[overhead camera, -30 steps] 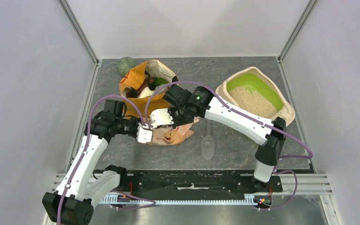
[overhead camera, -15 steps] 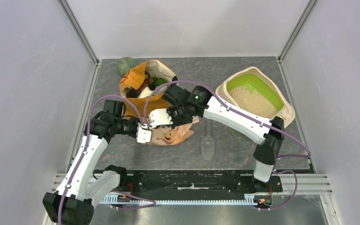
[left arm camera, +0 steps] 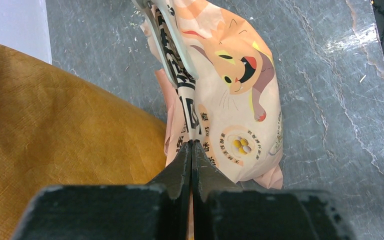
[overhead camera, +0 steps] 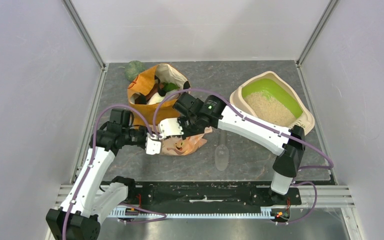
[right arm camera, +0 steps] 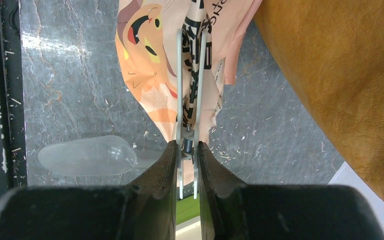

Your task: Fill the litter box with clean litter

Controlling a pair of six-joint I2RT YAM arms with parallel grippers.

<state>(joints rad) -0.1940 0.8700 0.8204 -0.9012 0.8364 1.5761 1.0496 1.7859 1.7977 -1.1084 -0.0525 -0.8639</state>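
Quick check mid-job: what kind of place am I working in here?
Probably a lab robot test cell, not a home: plain white panel walls held by aluminium posts, a grey marbled tabletop, and a black mounting rail along the near edge.

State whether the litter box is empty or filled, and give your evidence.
Filled, at least partly: pale beige clean litter lies in the litter box inside the open green liner. Its depth cannot be told.
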